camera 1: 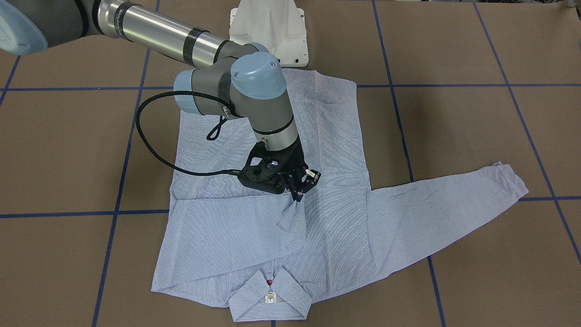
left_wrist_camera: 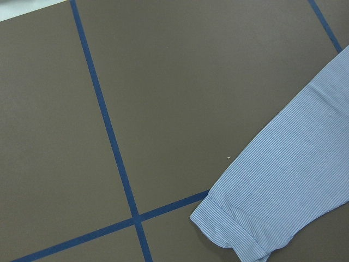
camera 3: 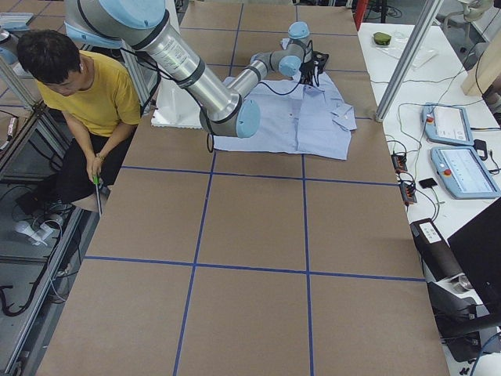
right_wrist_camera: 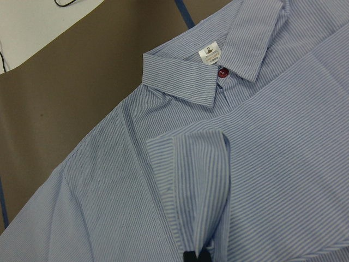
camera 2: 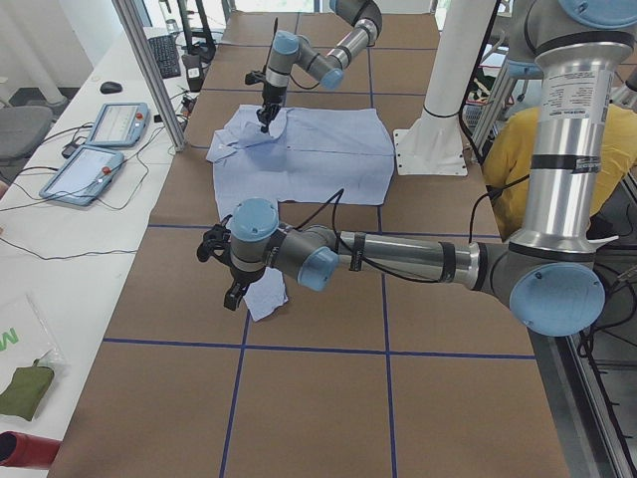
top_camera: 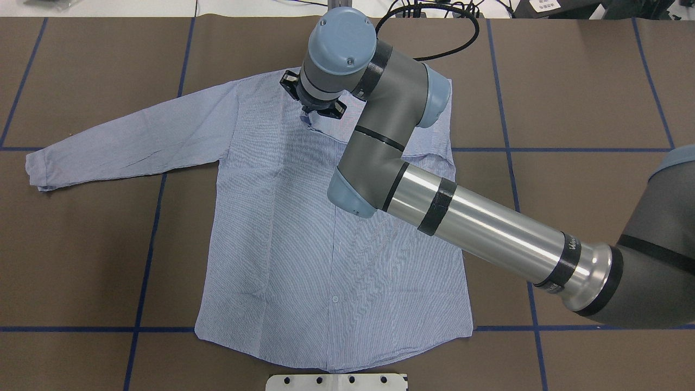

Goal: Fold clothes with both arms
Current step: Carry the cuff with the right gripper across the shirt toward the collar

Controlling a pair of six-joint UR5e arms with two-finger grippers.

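Observation:
The light blue striped shirt [camera 1: 345, 190] lies flat on the brown table, its collar [camera 1: 270, 299] on the side away from the robot. My right gripper [camera 1: 297, 196] is shut on the cuff of one sleeve, which is drawn across the shirt's chest and lifted a little; the right wrist view shows that cuff [right_wrist_camera: 199, 180] pinched below the collar [right_wrist_camera: 218, 65]. The other sleeve [top_camera: 125, 144] lies stretched out to my left. In the exterior left view my left gripper [camera 2: 231, 294] hovers just over that sleeve's cuff [camera 2: 267, 299]; it is wide open. The left wrist view shows the cuff [left_wrist_camera: 234, 234] but no fingers.
The white pedestal base [camera 1: 268, 32] stands at the shirt's hem side. Blue tape lines [top_camera: 152, 239] grid the table. A person in yellow [camera 3: 86, 94] sits beside the robot. Teach pendants [camera 3: 462, 149] lie on the side bench beyond the table edge.

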